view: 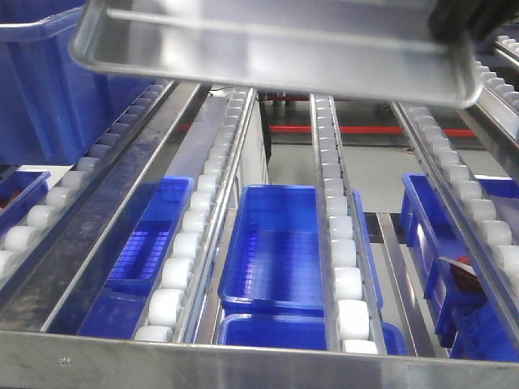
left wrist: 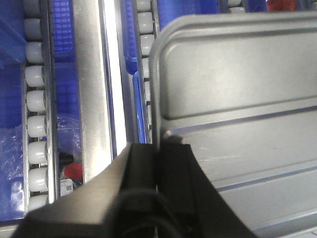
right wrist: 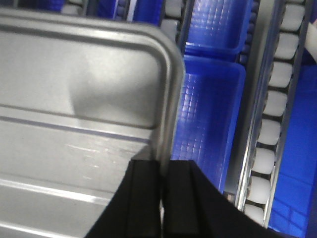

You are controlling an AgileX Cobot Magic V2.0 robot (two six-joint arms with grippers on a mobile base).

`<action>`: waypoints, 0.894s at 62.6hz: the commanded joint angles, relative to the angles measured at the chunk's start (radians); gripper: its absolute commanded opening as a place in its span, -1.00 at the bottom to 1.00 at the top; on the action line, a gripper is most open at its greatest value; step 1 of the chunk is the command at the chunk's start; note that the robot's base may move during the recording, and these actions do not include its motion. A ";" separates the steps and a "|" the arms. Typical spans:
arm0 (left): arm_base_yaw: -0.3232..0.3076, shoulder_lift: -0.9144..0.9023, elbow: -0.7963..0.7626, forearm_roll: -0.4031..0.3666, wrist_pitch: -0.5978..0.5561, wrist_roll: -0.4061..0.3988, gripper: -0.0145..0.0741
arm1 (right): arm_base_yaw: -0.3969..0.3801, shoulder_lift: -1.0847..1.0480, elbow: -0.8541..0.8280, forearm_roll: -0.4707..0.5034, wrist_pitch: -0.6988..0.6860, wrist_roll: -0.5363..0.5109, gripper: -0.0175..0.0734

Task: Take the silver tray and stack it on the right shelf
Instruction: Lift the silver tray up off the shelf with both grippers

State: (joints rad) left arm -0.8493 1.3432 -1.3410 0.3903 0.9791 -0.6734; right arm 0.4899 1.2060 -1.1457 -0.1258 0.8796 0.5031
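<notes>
Nearest us, along the bottom edge of the front view, we log the flat front rail (view: 243, 361) of the shelf (view: 105, 235), with one screw (view: 65, 361) at its left end. At upper left a big blue crate (view: 49, 89) sits on the shelf's left lane. Lanes of white rollers (view: 174, 271) run away from us, and smaller blue bins (view: 280, 243) lie on a level beneath them.

The silver tray (view: 276, 40) spans the top of the frame, held in the air above the lanes with its right end dipping lower. We cannot tell whether that corner touches the right-hand lane.

In the left wrist view, the left claw (left wrist: 158, 148) is clamped on the tray's rim at lower centre, a finger on either side. In the right wrist view, the right claw (right wrist: 162, 168) is pinched on the opposite rim, also at lower centre. We see raised ridges crossing the tray's base in both wrist views.
</notes>
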 commanded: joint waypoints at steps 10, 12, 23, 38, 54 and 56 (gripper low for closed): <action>-0.007 -0.022 -0.032 0.057 -0.001 0.011 -0.88 | -0.001 -0.065 -0.043 -0.044 -0.053 -0.016 -0.48; -0.007 -0.019 -0.032 0.057 -0.001 0.011 -0.88 | -0.001 -0.065 -0.043 -0.044 -0.053 -0.016 -0.48; -0.007 -0.011 -0.032 0.057 0.001 0.011 -0.88 | -0.001 -0.065 -0.042 -0.044 -0.056 -0.016 -0.48; -0.007 -0.009 -0.032 0.057 0.001 0.011 -0.88 | -0.001 -0.065 -0.042 -0.044 -0.009 -0.016 -0.49; -0.007 -0.009 -0.032 0.057 0.001 0.011 -0.88 | -0.001 -0.065 -0.042 -0.044 -0.009 -0.016 -0.49; -0.007 -0.009 -0.032 0.057 0.001 0.011 -0.88 | -0.001 -0.065 -0.042 -0.044 -0.009 -0.016 -0.49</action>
State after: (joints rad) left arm -0.8510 1.3608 -1.3427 0.3942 0.9792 -0.6853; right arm 0.4918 1.1722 -1.1480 -0.1240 0.9156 0.5009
